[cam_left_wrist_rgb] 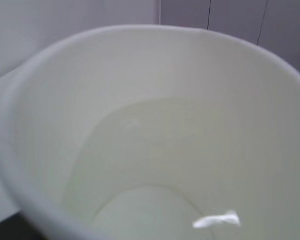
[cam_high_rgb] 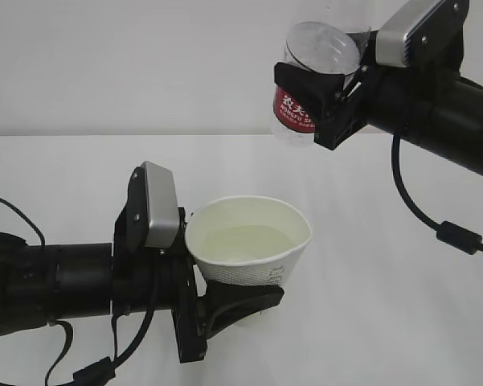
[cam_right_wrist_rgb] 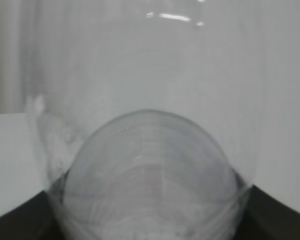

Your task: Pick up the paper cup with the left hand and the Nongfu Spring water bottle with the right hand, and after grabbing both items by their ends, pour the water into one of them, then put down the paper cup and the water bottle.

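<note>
Left gripper [cam_high_rgb: 229, 305] clamped the paper cup [cam_high_rgb: 249, 241] low on its wall, cup tilted, water [cam_high_rgb: 245, 241] pooled inside. Right gripper [cam_high_rgb: 337, 84] gripped the water bottle [cam_high_rgb: 309, 80], held tipped above and right of the cup, well apart from it.

Paper cup [cam_high_rgb: 253, 249]: matt white paper, cream interior. Water [cam_high_rgb: 245, 243]: clear, glossy. Nongfu Spring water bottle [cam_high_rgb: 309, 80], at 1 o'clock from cup: clear glossy plastic, red printed label. Table [cam_high_rgb: 402, 322]: smooth matt white.
</note>
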